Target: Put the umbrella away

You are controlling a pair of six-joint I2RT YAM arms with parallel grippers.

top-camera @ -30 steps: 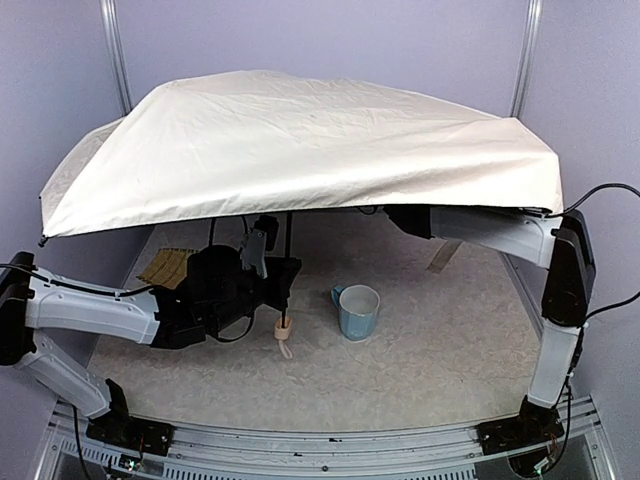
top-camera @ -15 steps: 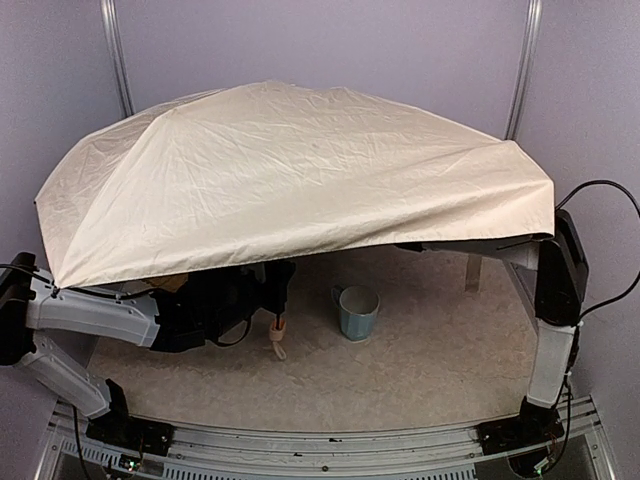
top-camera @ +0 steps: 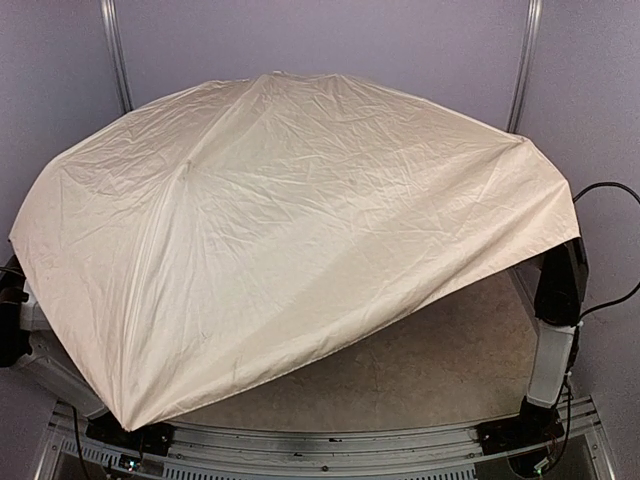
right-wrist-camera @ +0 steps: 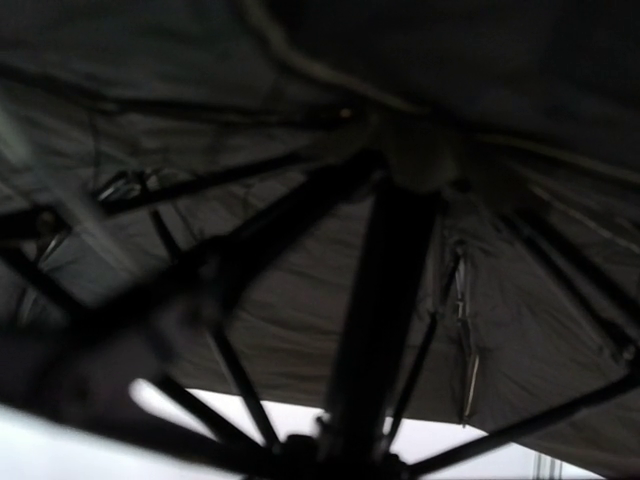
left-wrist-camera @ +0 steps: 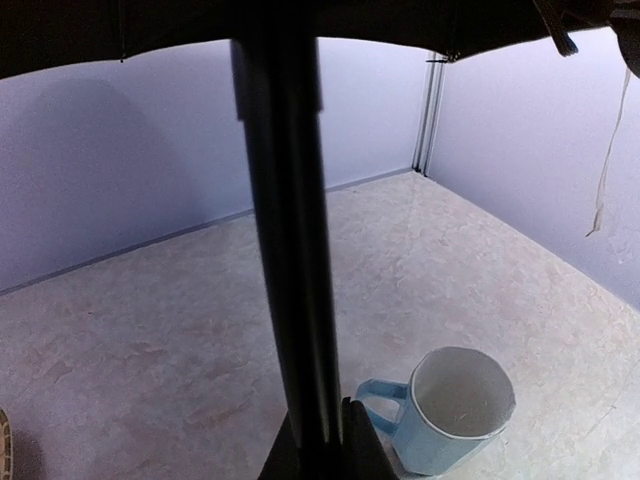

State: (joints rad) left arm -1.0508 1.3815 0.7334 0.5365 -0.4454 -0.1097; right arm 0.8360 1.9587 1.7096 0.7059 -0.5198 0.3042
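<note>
The open umbrella's cream-beige canopy point(top-camera: 300, 230) is tilted toward the near edge and hides both grippers and most of the table in the top view. In the left wrist view my left gripper point(left-wrist-camera: 318, 450) is shut on the thin black shaft point(left-wrist-camera: 290, 250), which stands upright. In the right wrist view I look up along the shaft point(right-wrist-camera: 380, 300) to the hub, black ribs and black lining point(right-wrist-camera: 290, 330). My right gripper point(right-wrist-camera: 345, 462) is a dark shape closed around the shaft's upper part. The handle is hidden. A thin beige strap point(left-wrist-camera: 607, 150) hangs from the canopy edge.
A light-blue mug point(left-wrist-camera: 450, 405) stands upright on the marbled table just right of the shaft. A sliver of woven tray point(left-wrist-camera: 3, 445) shows at the left edge. Purple walls enclose the table. The right arm's upright links point(top-camera: 555, 310) stand at the right edge.
The canopy has tipped down toward the near edge. It now covers the left arm, the mug and the handle, which showed in the top view before.
</note>
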